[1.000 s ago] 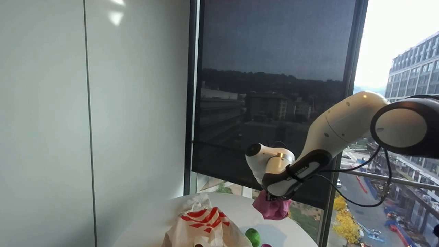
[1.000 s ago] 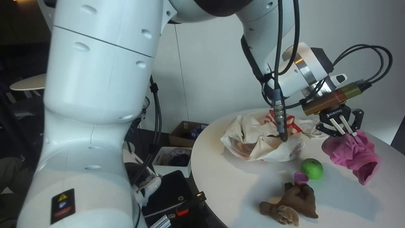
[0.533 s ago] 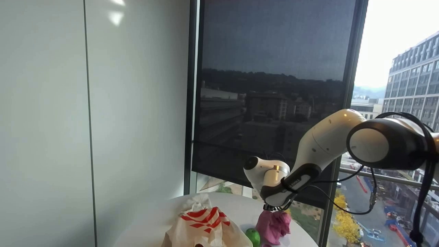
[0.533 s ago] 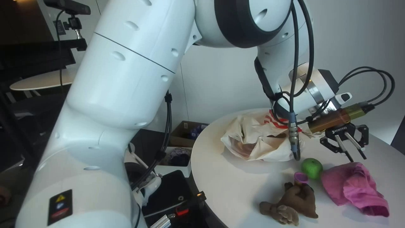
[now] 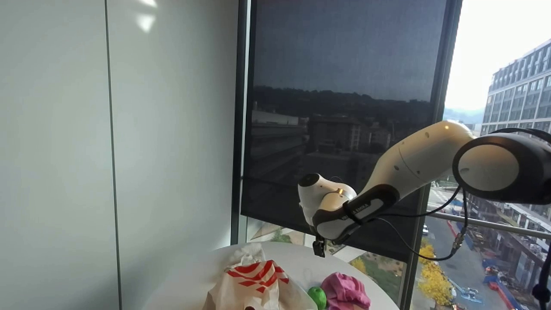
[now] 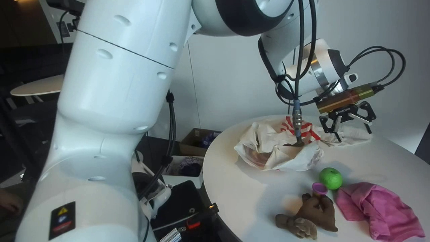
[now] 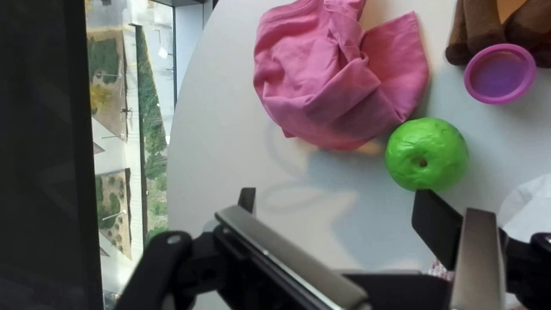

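Note:
My gripper [image 6: 353, 133] hangs above the white table [image 6: 235, 195], its fingers spread wide with nothing between them. In the wrist view a bare stretch of tabletop shows between the tips of the gripper [image 7: 338, 198]. A crumpled pink cloth [image 7: 318, 86] lies on the table, apart from the gripper; in an exterior view the same cloth [image 6: 379, 210] is below and nearer the camera. Close against the cloth sits a green apple-like ball [image 7: 426, 157]. One fingertip overlaps its lower edge in the wrist view, though the exterior view shows the gripper well above it.
Beside the green ball are a small purple-rimmed cup [image 6: 319, 189] and a brown plush toy [image 6: 315, 211]. A white bag with red stripes [image 6: 285, 148] stands farther back, with crumpled white material [image 6: 356, 137] behind it. A window [image 7: 129, 129] borders the table's edge.
A second ago the gripper held the pink cloth above the table. The cloth was lowered and let go. The gripper opened wide and rose away toward the back, while the cloth settled flatter.

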### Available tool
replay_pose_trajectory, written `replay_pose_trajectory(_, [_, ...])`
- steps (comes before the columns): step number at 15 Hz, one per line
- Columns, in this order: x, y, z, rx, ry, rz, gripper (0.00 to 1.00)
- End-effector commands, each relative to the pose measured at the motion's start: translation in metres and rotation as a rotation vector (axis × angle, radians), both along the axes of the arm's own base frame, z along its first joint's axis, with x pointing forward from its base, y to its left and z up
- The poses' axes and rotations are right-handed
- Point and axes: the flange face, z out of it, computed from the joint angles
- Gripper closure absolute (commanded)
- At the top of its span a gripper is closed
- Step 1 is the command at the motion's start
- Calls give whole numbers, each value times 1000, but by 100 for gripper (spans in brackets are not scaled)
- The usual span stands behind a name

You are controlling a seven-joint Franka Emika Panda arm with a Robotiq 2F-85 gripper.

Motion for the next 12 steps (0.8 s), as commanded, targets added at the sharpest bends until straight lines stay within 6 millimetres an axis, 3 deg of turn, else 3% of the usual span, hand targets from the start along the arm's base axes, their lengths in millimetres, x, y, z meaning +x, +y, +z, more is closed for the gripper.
replay_pose_trajectory(1, [-16,42,60,138,68,144,0])
replay_pose_trajectory(3, [-20,68,78,232,101,223,0])
replay_pose_trajectory(6, [-28,95,81,380,208,282,0])
replay_pose_trajectory(9, [-36,106,74,448,305,291,0])
replay_pose_trajectory(12, [-41,104,68,465,348,281,0])
